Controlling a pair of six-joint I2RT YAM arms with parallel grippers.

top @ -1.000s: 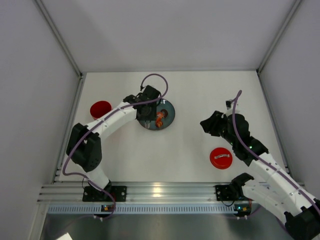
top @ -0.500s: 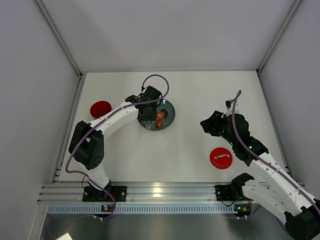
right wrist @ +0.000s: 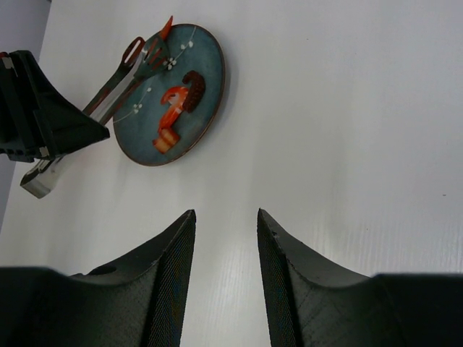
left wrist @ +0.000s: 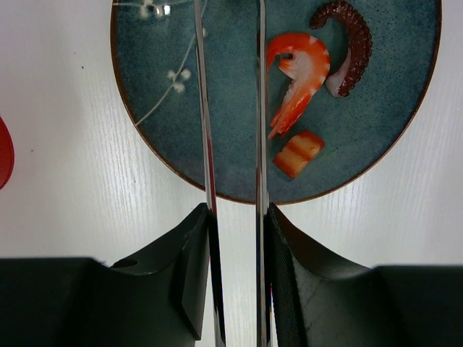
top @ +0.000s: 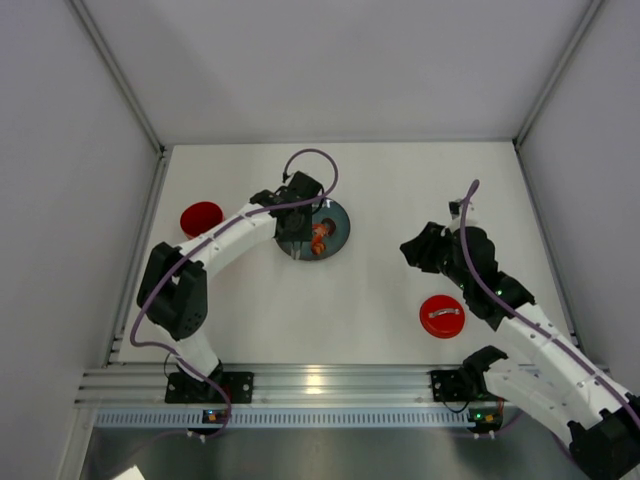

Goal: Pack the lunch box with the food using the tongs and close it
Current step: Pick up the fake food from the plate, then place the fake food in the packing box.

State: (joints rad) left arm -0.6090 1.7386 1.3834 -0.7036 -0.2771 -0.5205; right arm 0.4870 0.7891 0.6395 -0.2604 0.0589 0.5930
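In the top view the lid (top: pixel 441 316) lies flat on the table (top: pixel 400 180) at lower right, nearest the bases. Just above it the right gripper (right wrist: pixel 226 217) hangs over bare table, its fingers apart and nothing between them. Left of centre, the left gripper (left wrist: pixel 236 213) is clamped on the tongs (left wrist: pixel 258 108), one finger pressed against the outside of each arm. In the left wrist view the two silver arms run almost parallel, with a narrow gap, up over the left half of the plate (left wrist: pixel 163 116) and out of the top of the frame. The food (left wrist: pixel 300 69) lies on the right half of the plate: a prawn just right of the tongs, a chunk (left wrist: pixel 298 153) below it and a tentacle (left wrist: pixel 352 40) at upper right. The lunch box (top: pixel 201 219) stands apart, left of the plate, at centre left.
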